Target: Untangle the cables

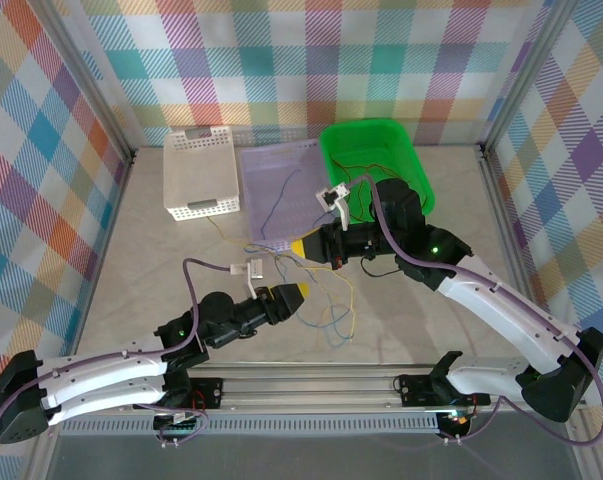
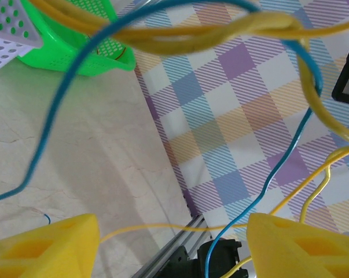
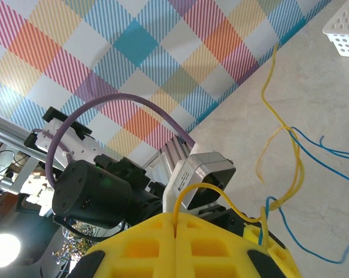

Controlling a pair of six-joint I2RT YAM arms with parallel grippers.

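Observation:
The cables are thin yellow and blue wires tangled [image 1: 326, 295] on the table between my two grippers. My right gripper [image 1: 301, 247] is shut on a yellow wire [image 3: 220, 194] that loops up out of its closed yellow fingers [image 3: 175, 231]. More yellow wire [image 3: 278, 133] and blue wire [image 3: 330, 153] trail over the table beyond it. My left gripper [image 1: 293, 293] is open below it. Between its yellow fingers [image 2: 47, 249] run a yellow strand [image 2: 162, 227] and a blue wire [image 2: 220, 243], neither of them pinched. A twisted yellow bundle [image 2: 220, 35] hangs above.
A green basket [image 1: 421, 170] at the back holds more thin wires. A white basket [image 1: 201, 175] stands to its left, with a purple basket [image 1: 281, 195] carrying a blue-grey wire between them. Checkered walls enclose the table, and the arms' rail [image 1: 311, 395] runs along the near edge.

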